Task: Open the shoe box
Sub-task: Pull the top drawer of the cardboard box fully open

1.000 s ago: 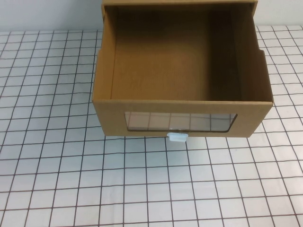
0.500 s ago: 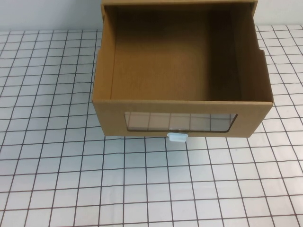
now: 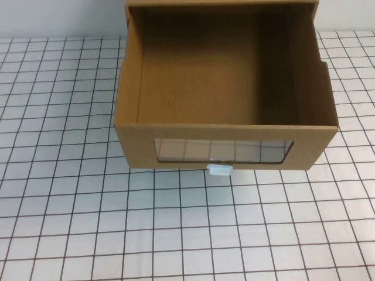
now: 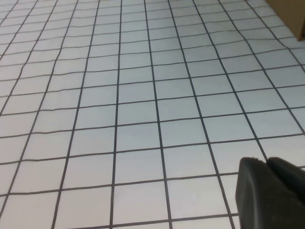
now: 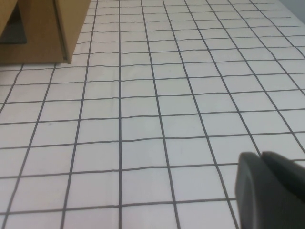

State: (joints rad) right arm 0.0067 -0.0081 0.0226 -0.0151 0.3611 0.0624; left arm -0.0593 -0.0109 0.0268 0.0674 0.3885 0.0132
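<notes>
The brown cardboard shoe box (image 3: 132, 140) stands at the back middle of the table in the high view, its top open and its brown inside bare. Its near wall has a clear window (image 3: 222, 150) with a small white tab (image 3: 219, 170) just below it. Neither arm shows in the high view. In the left wrist view my left gripper (image 4: 266, 161) hangs over the gridded table, shut and holding nothing, with a corner of the box (image 4: 294, 14) far off. My right gripper (image 5: 262, 156) is likewise shut and empty, well away from the box's side (image 5: 43, 28).
A white cloth with a black grid (image 3: 176, 234) covers the table all round the box. A pale wall (image 3: 58, 17) rises behind the table's far edge.
</notes>
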